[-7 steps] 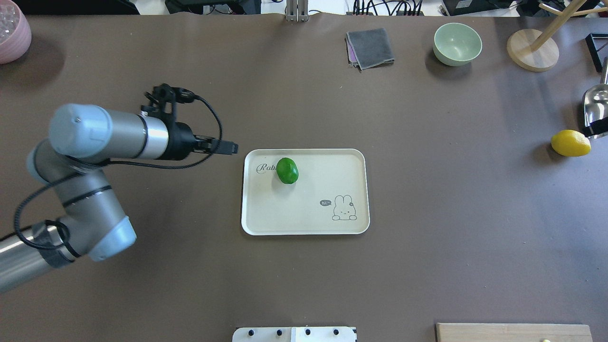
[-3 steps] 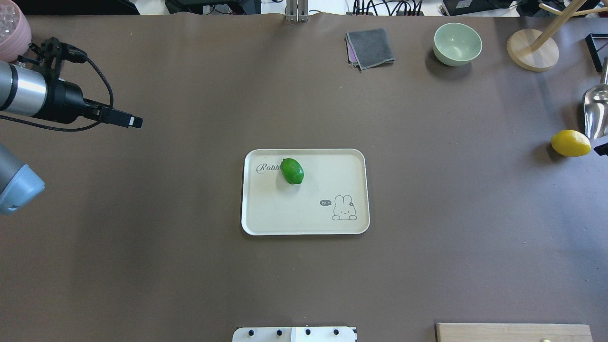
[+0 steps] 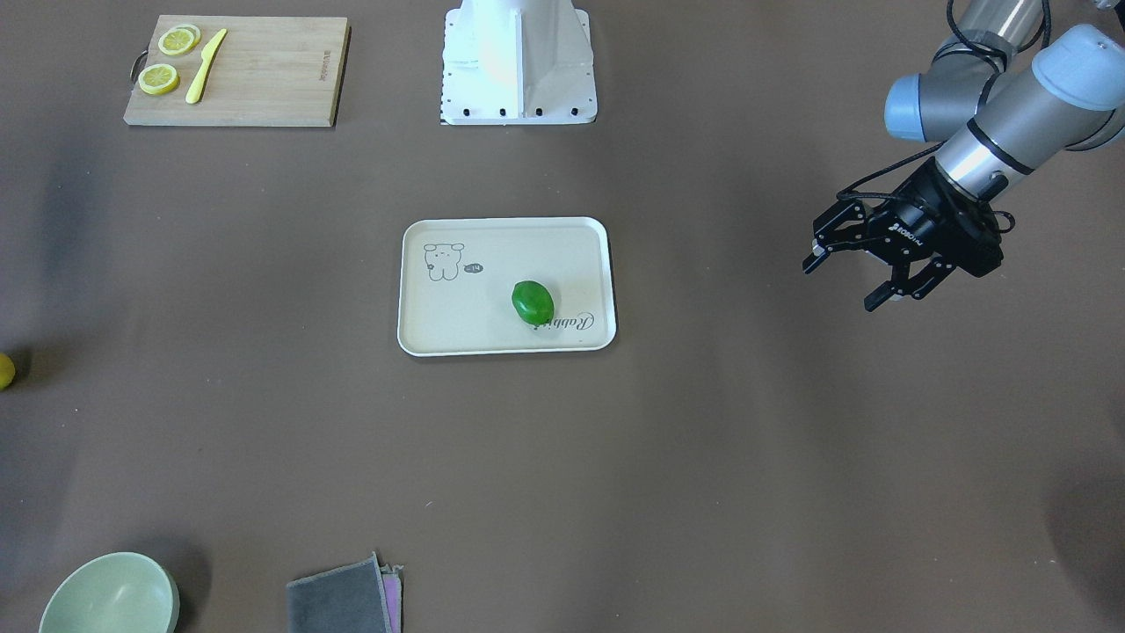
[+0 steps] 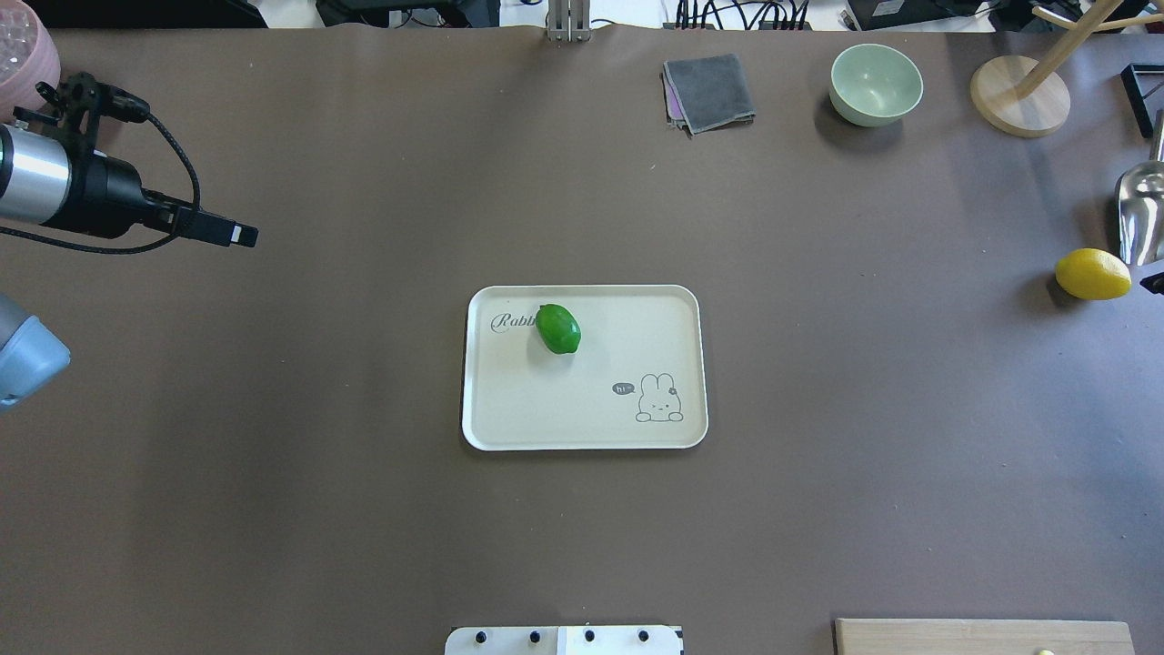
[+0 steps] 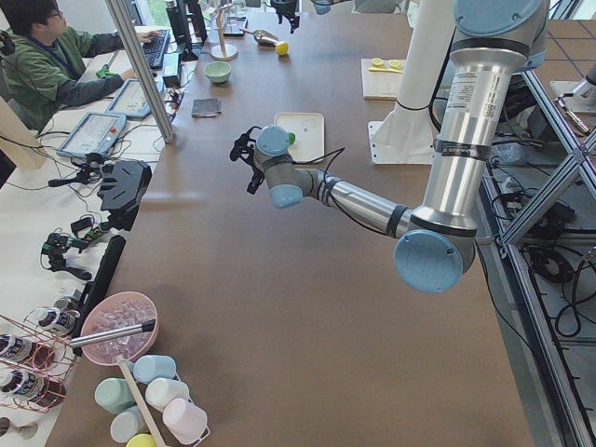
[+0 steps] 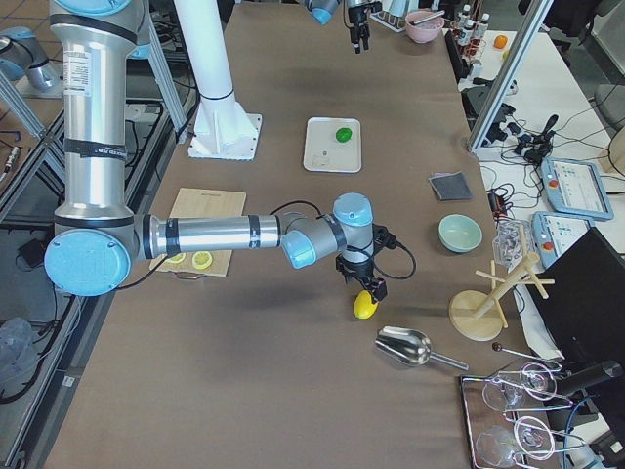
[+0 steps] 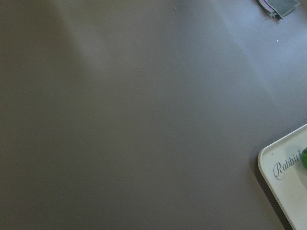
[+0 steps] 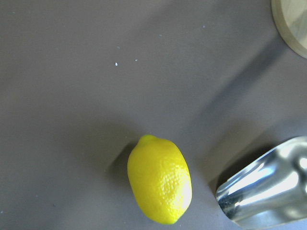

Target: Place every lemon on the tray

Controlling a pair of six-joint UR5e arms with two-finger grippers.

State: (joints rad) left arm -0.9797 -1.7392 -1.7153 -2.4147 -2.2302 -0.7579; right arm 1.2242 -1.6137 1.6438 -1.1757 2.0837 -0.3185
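The green lemon [image 4: 557,328] [image 3: 533,302] lies on the cream tray [image 4: 637,355] [image 3: 457,321], next to its "Rabbit" lettering. The yellow lemon [image 4: 1092,274] [image 8: 159,184] lies on the table at the far right, beside a metal scoop [image 8: 268,189]. My left gripper [image 3: 839,286] is open and empty, held above the table well to the left of the tray. My right gripper [image 6: 371,283] hovers just above the yellow lemon [image 6: 365,305]. It is open. The left wrist view shows a tray corner [image 7: 288,182] with a bit of the green lemon, and the edge of the grey cloth.
A green bowl [image 4: 875,84], a grey cloth [image 4: 708,92] and a wooden stand [image 4: 1018,95] sit along the far edge. The scoop [image 4: 1141,209] lies right behind the yellow lemon. A cutting board [image 3: 264,70] with lemon slices and a knife is near the robot base. A pink bowl [image 4: 23,55] is far left.
My left arm has pulled back from the tray's left edge to the far left of the table. The green lemon has rolled slightly to the right on the tray.
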